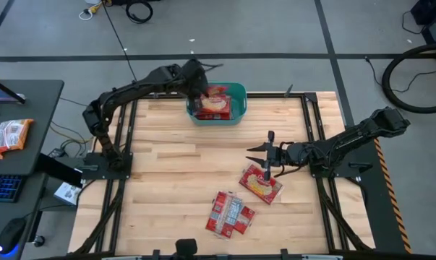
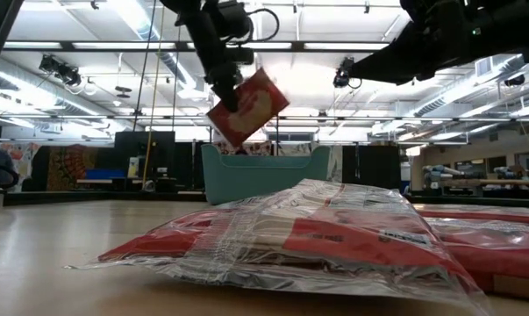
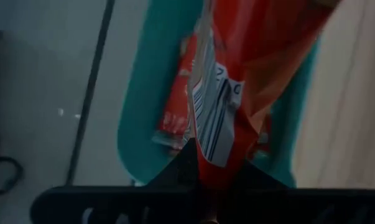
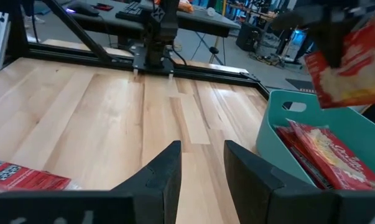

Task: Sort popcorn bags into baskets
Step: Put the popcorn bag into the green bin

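L gripper (image 2: 232,95) pinches a red popcorn bag (image 2: 246,107) above the teal basket (image 1: 237,92); barcode label shows, text unreadable. R gripper (image 1: 269,152) spread open over the bag (image 1: 261,183) on the wood table (image 1: 167,166), nothing held; two more bags (image 1: 230,214) lie nearer the table's front edge.

Both arms are matte black, built of slim tubular links joined by bulkier rounded joint housings. The left arm (image 1: 124,90) rises from a flat black base plate, as does the right arm (image 1: 355,137). The right gripper (image 4: 199,171) has two broad, wedge-shaped dark plastic fingers (image 4: 159,174).
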### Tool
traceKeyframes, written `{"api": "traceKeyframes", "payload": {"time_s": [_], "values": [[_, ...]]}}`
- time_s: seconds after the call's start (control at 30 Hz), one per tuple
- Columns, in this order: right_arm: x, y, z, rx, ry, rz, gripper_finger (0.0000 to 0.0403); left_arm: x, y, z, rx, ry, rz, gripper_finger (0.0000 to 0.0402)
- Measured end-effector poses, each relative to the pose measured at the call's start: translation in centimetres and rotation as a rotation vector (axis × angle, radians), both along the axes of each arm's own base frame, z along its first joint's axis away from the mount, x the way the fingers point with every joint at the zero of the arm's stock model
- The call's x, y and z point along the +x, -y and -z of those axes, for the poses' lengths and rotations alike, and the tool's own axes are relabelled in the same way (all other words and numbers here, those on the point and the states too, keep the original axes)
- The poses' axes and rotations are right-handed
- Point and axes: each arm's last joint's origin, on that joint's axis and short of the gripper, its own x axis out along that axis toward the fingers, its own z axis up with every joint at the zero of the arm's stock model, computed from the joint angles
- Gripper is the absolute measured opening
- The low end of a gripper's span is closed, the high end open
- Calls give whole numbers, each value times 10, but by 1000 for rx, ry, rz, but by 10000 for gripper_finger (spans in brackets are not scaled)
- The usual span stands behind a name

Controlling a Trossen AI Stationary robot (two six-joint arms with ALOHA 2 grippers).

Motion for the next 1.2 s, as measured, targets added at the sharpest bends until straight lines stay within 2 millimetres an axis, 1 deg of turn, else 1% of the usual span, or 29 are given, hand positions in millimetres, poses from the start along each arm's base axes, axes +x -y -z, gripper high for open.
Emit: {"api": "traceKeyframes", "payload": {"time_s": [0.07, 0.17, 0.27, 0.43, 0.6, 0.67, 0.77, 0.87, 1.07, 1.13, 1.2], "values": [[0, 0, 0, 0, 0, 0, 126, 2, 5, 6, 19, -36, 34, 27], [0, 0, 0, 3, -1, -11, 126, 5, 10, 13, 15, -44, 54, 27], [0, -1, 0, 17, 0, -26, 125, 4, 11, 22, 10, -70, 50, 27], [0, -1, 0, 35, 0, -43, 126, 1, 8, 37, 15, -92, 24, 27], [0, -1, 1, 52, -2, -40, 125, 7, 5, 48, 65, -33, 25, 27], [0, -1, 1, 56, -4, -39, 126, 7, 5, 56, 71, -44, 41, 27], [0, -2, 2, 67, -4, -40, 126, 5, 1, 66, 23, -89, 35, 27], [1, -2, 3, 71, -13, -54, 125, 2, -7, 75, -50, -88, 22, 27], [1, -2, 4, 71, -17, -58, 126, 4, -13, 83, -51, -92, 32, 29], [1, -2, 4, 71, -17, -58, 126, 5, -13, 83, -48, -92, 44, 36], [1, -2, 4, 71, -17, -58, 126, 6, -12, 83, -42, -90, 53, 52]]}}
